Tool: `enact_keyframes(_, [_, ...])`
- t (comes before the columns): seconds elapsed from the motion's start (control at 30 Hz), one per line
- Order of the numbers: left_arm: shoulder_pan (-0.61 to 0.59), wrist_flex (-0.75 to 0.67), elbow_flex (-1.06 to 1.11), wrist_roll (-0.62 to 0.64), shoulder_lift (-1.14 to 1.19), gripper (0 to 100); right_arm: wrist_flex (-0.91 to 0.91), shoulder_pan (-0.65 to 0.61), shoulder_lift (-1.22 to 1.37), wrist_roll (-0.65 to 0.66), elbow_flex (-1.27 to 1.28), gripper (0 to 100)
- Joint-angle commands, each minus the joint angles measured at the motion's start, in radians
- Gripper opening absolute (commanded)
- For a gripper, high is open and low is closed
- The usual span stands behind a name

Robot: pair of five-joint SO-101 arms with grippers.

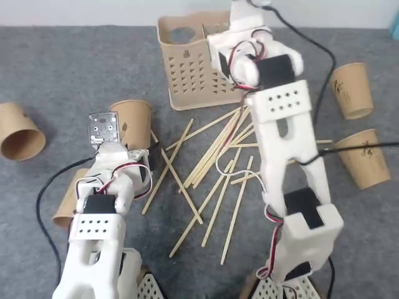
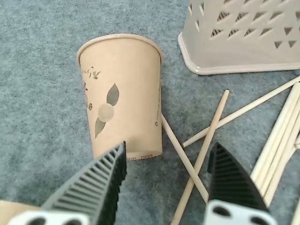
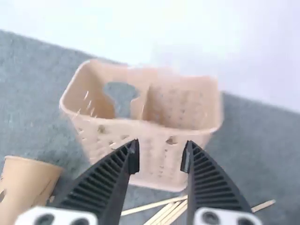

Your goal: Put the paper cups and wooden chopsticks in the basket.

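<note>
A tan paper cup [image 2: 122, 98] lies on its side on the grey carpet, just ahead of my left gripper [image 2: 166, 152], which is open and empty. Several wooden chopsticks [image 1: 215, 162] lie scattered in the middle of the table, some of them beside that cup [image 1: 132, 121]. The beige slotted basket [image 1: 190, 62] stands at the back. My right gripper [image 3: 160, 152] hovers above its near wall [image 3: 145, 126], open with nothing between the fingers. More paper cups lie at the far left [image 1: 20, 132], under the left arm [image 1: 64, 202] and at the right [image 1: 352, 90] [image 1: 365, 157].
The right arm [image 1: 283, 143] stretches over the chopstick pile towards the basket. Black cables trail near both arm bases. A pale wall bounds the table behind the basket.
</note>
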Motion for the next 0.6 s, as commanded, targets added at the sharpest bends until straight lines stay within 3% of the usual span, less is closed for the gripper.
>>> enact_keyframes(0.0, [-0.005,-0.029,-0.005,-0.008,-0.028,27,-0.021,0.059,-0.076,0.046,-0.023,17.0])
enact_keyframes(0.33, [-0.005,-0.029,-0.002,-0.008,-0.028,27,-0.117,0.163,0.120,0.041,-0.023,16.9])
enact_keyframes(0.57, [-0.003,-0.052,0.002,-0.008,-0.026,27,-0.111,0.142,0.177,0.041,-0.023,16.7])
